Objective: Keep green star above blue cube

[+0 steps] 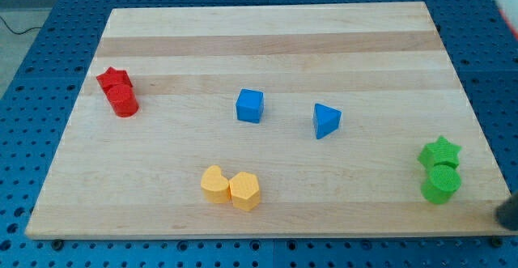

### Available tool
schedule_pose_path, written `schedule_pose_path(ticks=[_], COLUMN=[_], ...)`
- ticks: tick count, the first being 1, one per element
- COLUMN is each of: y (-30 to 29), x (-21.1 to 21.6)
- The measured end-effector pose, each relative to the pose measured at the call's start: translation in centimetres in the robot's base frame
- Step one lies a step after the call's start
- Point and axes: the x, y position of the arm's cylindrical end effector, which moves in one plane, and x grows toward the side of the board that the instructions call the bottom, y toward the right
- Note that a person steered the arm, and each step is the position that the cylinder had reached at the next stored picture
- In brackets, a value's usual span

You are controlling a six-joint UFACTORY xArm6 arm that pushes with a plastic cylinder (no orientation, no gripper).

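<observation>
wooden surface [275, 33] sits on a blue pegboard base [32, 122]. green star [439, 151] is far over at the view's right, near the surface's right edge, w/ a green cylinder [441, 183] touching it just below. blue cube [250, 105] sits abt mid-surface, well apart from the star, and lies a bit higher in the view than the star does. a blue triangular block [326, 121] is near the cube on its right, not touching.

red star [114, 80] and a red cylinder [124, 101] are pressed together at the view's left, star on the upper side. two yellow blocks at the bottom centre touch each other: a rounded yellow one [214, 184] on the left, shape hard to make out, and a yellow hexagon [244, 191] on the right.

a dark blurred shape at the view's bottom right corner, just off the surface's edge, below-right of the green pair, could be the rod; my tip itself isn't visible. no claw on this arm, so can't tell any state for it.
</observation>
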Motion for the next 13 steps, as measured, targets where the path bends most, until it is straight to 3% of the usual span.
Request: schedule_pose_path(ticks=[2,4,8,10,12,13], y=[-10.3,-3.8,-3.1,-6.8,-5.2,-11.3], x=[-1.4,-1.4,-8.9,-12.7,-14.7,-17.7])
